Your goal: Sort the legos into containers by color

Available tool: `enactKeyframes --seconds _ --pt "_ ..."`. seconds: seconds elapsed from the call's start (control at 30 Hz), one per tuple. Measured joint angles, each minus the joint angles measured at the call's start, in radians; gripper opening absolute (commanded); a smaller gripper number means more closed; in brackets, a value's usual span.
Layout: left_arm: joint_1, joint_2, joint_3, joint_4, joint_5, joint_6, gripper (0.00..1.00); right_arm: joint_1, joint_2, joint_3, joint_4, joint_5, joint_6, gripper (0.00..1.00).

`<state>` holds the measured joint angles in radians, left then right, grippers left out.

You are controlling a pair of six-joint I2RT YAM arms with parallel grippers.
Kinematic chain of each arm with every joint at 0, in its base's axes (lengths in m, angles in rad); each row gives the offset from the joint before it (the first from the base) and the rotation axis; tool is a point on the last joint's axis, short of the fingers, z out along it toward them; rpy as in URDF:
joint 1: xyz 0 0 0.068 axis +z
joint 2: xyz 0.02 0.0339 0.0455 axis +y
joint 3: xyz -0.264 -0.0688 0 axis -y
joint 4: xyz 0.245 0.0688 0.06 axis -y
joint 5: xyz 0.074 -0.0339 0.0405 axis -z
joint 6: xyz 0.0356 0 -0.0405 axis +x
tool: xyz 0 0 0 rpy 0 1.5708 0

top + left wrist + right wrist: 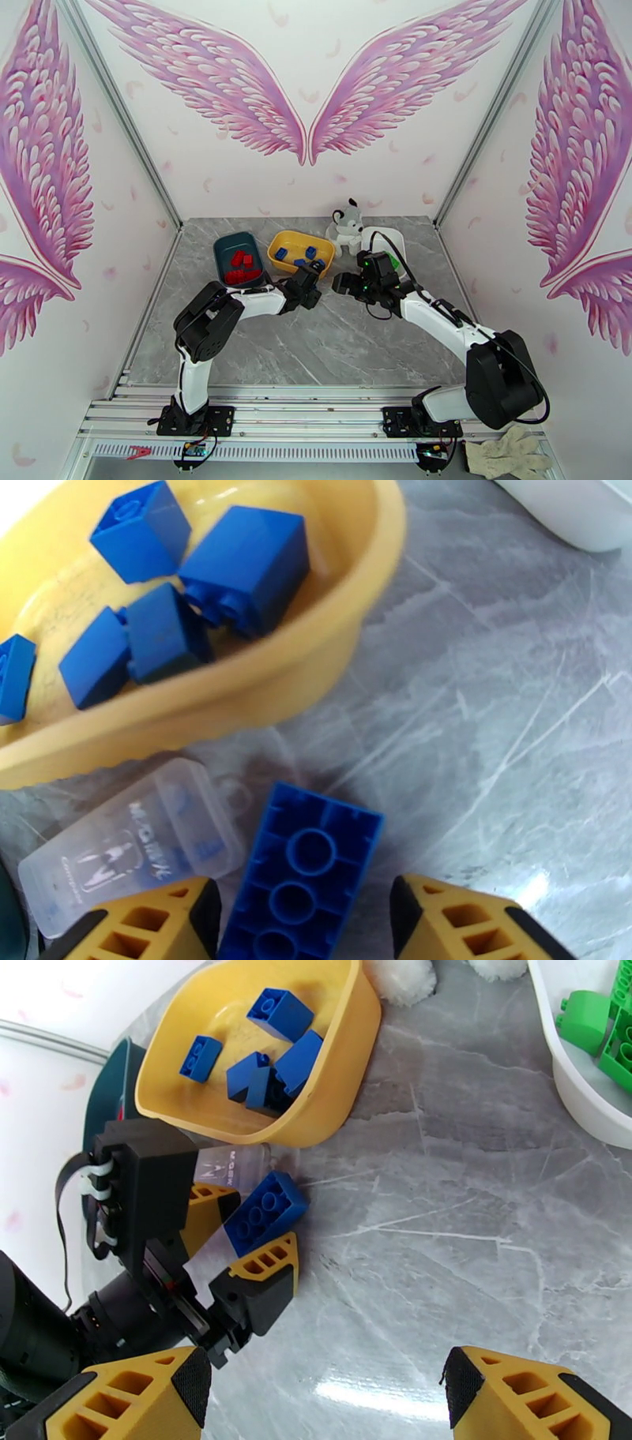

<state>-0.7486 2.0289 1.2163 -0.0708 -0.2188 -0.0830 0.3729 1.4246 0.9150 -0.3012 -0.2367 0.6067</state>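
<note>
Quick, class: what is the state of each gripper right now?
Left gripper: open, astride the blue studded plastic brick, with a gap on one side; not yet clamped.
Right gripper: open, holding nothing.

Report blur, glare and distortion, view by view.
Left wrist: the yellow tub is soft along its near rim, the blue brick below it sharper, a small glare spot on the marble table at lower right. Right wrist: crisp, with a white glare patch on the table near the bottom edge. Top external: even light, soft shadows, wall rails leaning outward from wide-angle distortion.
</note>
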Motion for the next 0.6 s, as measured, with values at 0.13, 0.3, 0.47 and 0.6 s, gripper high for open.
enactKeyframes --seconds 0.13,0.3,0.47,0.6 --pt "-0.009 0.016 0.006 0.001 -0.001 0.000 0.60 0.000 -0.002 0.000 0.001 0.000 0.000 0.84" --pt "-0.016 0.034 0.031 0.000 -0.010 -0.002 0.50 -0.002 -0.006 0.000 0.006 -0.004 0.000 0.84" --pt "-0.030 0.048 0.045 -0.003 -0.036 -0.007 0.39 -0.007 -0.006 -0.002 0.007 -0.004 0.003 0.84" --pt "-0.046 0.048 0.047 -0.003 -0.067 -0.007 0.34 -0.007 -0.011 -0.008 0.010 -0.007 0.003 0.84"
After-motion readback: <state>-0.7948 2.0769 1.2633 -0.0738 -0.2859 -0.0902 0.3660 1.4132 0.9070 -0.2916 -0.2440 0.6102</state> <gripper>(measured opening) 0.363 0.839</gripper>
